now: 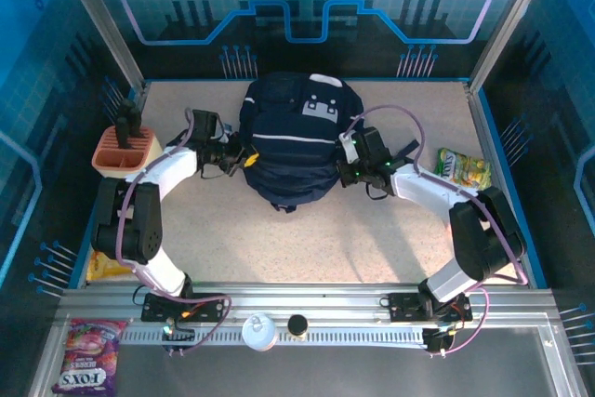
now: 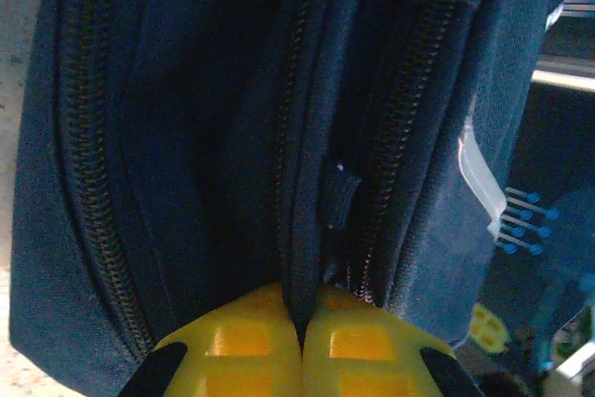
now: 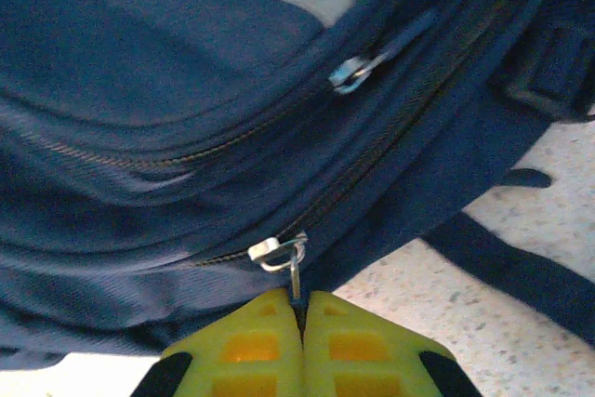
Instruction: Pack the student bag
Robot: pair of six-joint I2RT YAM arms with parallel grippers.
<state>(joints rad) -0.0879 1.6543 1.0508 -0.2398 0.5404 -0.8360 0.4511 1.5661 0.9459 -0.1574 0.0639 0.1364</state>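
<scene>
One student bag [image 1: 296,137], dark navy with thin white stripes and a small pale patch near its top, lies at the middle of the speckled surface [image 1: 307,248], toward the far side. Two robot arms reach in to it, one on each flank.

The left end effector [image 1: 244,159] presses against the bag's left side. In the left wrist view its yellow fingers [image 2: 232,346] are pinched together on a fold of navy fabric between two zipper tracks.

The right end effector [image 1: 346,151] sits against the bag's right side. In the right wrist view two metal zipper sliders show on the bag. The right end effector's yellow fingers [image 3: 251,346] are closed tight on the zipper pull [image 3: 279,253] of the nearer slider.

Around the bag, apart from it:
- One peach-coloured organiser tray [image 1: 125,151] at the left edge, holding something dark.
- One green and yellow snack packet [image 1: 463,169] at the right edge.
- One yellow packet [image 1: 107,270] at the near left edge.
- One purple sweet bag [image 1: 88,355] on the near ledge.
- One white round object [image 1: 259,330] and one small black one [image 1: 297,324] on the near rail.
</scene>
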